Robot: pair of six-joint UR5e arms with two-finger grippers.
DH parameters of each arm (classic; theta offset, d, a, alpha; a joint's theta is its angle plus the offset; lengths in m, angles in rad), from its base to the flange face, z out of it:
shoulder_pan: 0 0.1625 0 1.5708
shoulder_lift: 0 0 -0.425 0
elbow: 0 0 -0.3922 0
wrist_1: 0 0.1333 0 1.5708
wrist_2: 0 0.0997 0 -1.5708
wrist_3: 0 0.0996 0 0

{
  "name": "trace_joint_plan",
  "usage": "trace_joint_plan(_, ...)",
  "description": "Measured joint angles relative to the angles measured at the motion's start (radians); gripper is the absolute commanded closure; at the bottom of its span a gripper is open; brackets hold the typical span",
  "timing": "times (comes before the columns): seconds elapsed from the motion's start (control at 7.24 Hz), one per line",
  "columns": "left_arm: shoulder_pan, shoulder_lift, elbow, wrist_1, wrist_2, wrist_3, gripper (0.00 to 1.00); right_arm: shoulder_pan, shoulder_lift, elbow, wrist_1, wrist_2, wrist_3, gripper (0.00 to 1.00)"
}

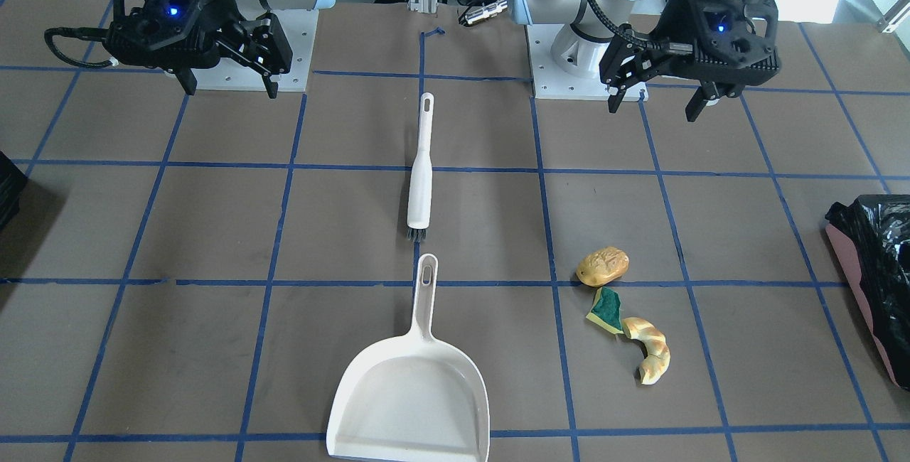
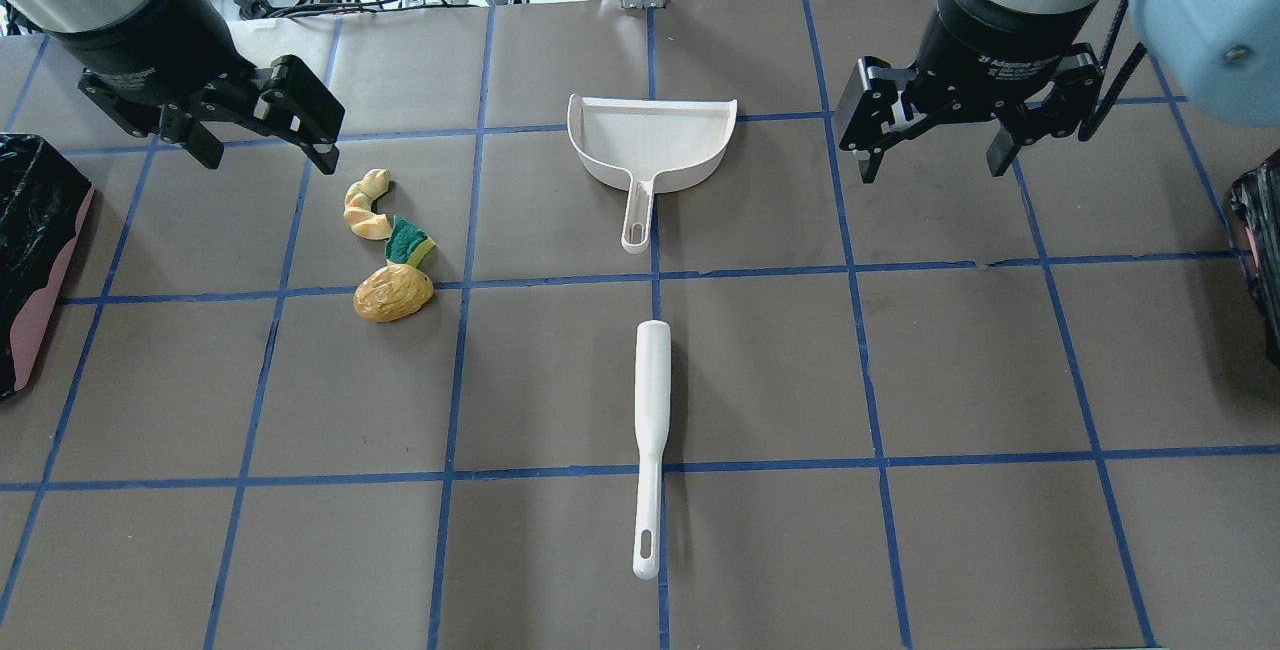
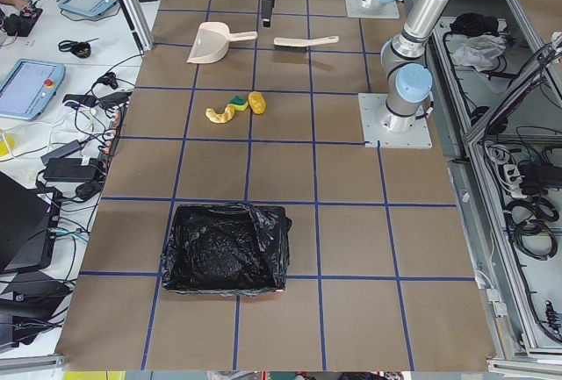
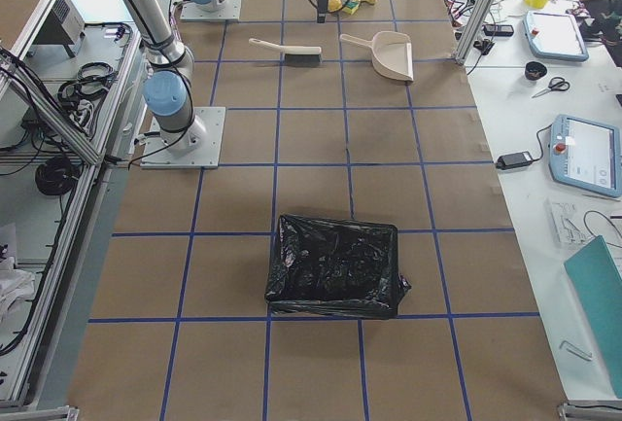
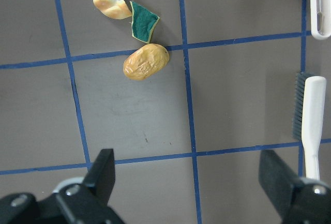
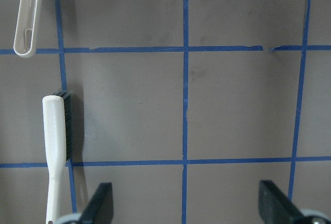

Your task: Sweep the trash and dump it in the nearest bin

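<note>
3 pieces of trash [image 2: 393, 294] are left unswept, left of centre.
Nearest, the white brush [image 2: 651, 410] is laid on the centre line, with the dustpan [image 2: 650, 140] set beyond it, both well right of the trash. The bin [image 2: 55, 270] is seen at the left edge. The left gripper [image 2: 268, 158] and right gripper [image 2: 933, 170] are held spread and empty.

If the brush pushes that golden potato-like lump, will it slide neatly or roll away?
It would probably roll or wobble rather than slide: the potato-like lump is rounded and lies on a flat table. Its path would likely be crooked, since its surface looks lumpy and wrinkled. It could also nudge the sponge scrap lying close beside it.
</note>
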Motion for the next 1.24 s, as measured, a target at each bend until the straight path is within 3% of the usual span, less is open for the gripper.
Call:
trace_joint_plan(0.83,-0.001,-0.117,0.007,0.179,0.008,-0.079,0.00,-0.001,-0.001,0.001,0.001,-0.001,-0.002,0.00)
trace_joint_plan(1.24,-0.004,-0.130,0.007,0.198,0.010,-0.087,0.00,-0.001,-0.002,0.001,0.001,-0.001,-0.001,0.00)
